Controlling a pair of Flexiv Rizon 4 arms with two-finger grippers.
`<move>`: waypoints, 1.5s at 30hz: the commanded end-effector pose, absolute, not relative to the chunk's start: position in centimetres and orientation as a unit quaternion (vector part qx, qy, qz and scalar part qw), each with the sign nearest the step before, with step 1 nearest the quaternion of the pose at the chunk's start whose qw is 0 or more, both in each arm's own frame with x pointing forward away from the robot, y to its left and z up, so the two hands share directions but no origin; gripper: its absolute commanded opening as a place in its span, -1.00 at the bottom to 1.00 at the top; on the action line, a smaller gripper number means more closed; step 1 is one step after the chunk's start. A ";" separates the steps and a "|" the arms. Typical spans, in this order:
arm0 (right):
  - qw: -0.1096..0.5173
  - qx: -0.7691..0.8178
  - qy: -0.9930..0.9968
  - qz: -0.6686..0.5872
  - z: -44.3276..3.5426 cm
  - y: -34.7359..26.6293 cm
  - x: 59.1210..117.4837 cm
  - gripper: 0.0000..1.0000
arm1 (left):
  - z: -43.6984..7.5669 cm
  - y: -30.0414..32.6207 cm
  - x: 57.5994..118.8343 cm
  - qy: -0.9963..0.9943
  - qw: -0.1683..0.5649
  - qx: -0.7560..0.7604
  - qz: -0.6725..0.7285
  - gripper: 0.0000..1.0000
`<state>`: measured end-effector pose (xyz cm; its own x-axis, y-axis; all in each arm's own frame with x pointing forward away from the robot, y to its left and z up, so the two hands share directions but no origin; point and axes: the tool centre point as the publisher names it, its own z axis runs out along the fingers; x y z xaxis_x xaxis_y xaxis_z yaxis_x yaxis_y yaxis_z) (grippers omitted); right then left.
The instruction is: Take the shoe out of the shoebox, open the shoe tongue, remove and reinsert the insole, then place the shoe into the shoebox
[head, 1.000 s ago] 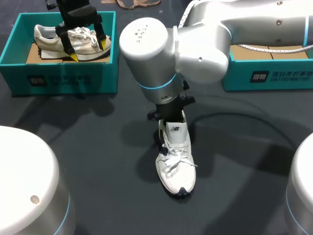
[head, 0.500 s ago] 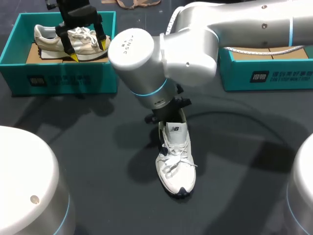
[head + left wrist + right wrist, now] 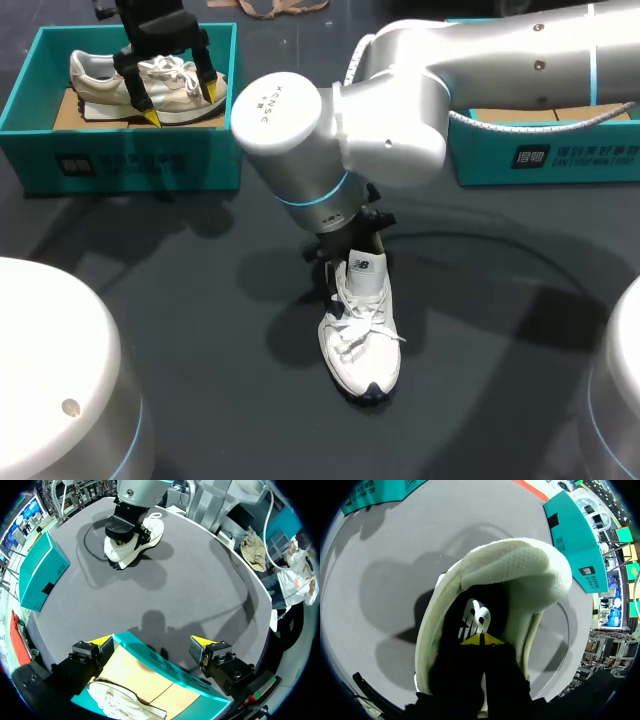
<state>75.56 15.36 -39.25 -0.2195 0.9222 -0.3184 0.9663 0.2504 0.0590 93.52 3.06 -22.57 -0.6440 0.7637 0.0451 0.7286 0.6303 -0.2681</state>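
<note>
We log shoe (image 3: 360, 335) lying 12-to-6, toe at 6; right end effector (image 3: 481, 640) tips closed inside its collar, left end effector (image 3: 150, 641) gaping, empty.

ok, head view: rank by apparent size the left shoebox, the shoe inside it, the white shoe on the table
1. Left shoebox: clearly largest.
2. Not ranked: the shoe inside it and the white shoe look about alike. Both are partly hidden and at different distances from the camera.

White sneaker (image 3: 360, 340), upright, tongue pulled open, well apart from teal shoebox (image 3: 560, 155)
</note>
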 end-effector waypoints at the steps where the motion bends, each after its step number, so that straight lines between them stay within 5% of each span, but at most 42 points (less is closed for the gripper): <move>1: 0.129 0.610 0.779 -0.071 -40.7 15.0 75.8 -1.00 | -22.5 3.1 93.5 -0.899 0.078 -0.415 0.113 1.00; 8: 0.152 0.612 0.773 -0.067 -36.0 15.9 75.9 -1.00 | -22.5 3.1 93.5 -0.899 0.078 -0.415 0.113 1.00; 22: 0.070 0.668 0.737 -0.076 -33.8 15.6 75.6 -0.98 | -22.5 3.1 93.5 -0.899 0.078 -0.415 0.113 1.00; 27: 0.055 0.676 0.731 -0.074 -33.7 15.9 74.7 -0.53 | -22.5 3.1 93.5 -0.899 0.078 -0.415 0.113 1.00; 43: 0.012 0.677 0.731 -0.090 -34.3 17.2 73.3 -0.02 | -22.5 3.1 93.5 -0.899 0.078 -0.415 0.113 1.00; 45: 0.009 0.676 0.732 -0.090 -34.3 17.3 73.0 0.30 | -22.5 3.1 93.5 -0.899 0.078 -0.415 0.113 1.00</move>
<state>73.10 17.16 -34.01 -0.0850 0.9868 -0.1375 0.9908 0.0691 -0.1163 93.52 3.06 -22.57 -0.6440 0.7637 0.0452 0.7286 0.6303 -0.2681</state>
